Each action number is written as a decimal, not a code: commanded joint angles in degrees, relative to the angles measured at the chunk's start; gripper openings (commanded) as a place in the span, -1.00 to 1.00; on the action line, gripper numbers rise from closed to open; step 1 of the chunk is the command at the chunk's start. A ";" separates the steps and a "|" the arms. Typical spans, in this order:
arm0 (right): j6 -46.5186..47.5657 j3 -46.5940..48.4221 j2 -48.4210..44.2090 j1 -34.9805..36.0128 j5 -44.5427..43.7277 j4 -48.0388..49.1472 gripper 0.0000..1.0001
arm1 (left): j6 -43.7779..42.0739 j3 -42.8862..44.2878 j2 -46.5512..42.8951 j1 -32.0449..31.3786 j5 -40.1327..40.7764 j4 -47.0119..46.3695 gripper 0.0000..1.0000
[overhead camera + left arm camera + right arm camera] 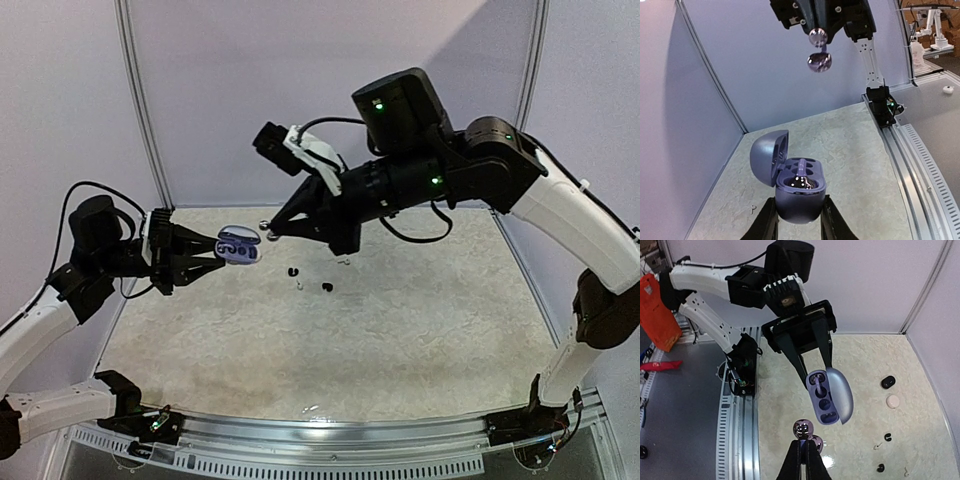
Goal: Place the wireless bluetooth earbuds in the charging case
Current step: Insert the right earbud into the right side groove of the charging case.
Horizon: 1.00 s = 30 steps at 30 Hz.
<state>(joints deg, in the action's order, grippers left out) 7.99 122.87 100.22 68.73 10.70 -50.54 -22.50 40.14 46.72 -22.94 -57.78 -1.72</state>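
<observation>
Top external view was where I checked first: the left gripper [208, 254] had its fingers clamped on the sides of the open lilac case [238, 246], holding it up off the table [400, 340]. The right gripper [268, 229] hung just beside the case, pinched tight on a small shiny earbud [272, 236].

In the left wrist view I saw the case [799, 192] upright between the two black fingers [764, 222], its lid [769, 156] swung back to the left, and one bud [799, 181] already seated in a socket. The held earbud [819, 61] sat well above the case.

In the right wrist view the earbud [802, 428] was at my fingertips, just below the case [829, 396]. Beyond the case, on the table, lay a black bud [887, 382], a whitish one [893, 401], and a few tiny dark bits I couldn't make out.
</observation>
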 commanded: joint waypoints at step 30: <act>13.97 11.25 14.59 3.99 -8.56 -8.46 -1.00 | -9.12 2.73 -0.51 -2.29 -1.83 8.47 -1.00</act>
<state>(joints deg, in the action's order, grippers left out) 20.99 132.79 113.40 72.34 4.12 -58.28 -32.32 41.91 46.46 -24.25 -59.44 7.99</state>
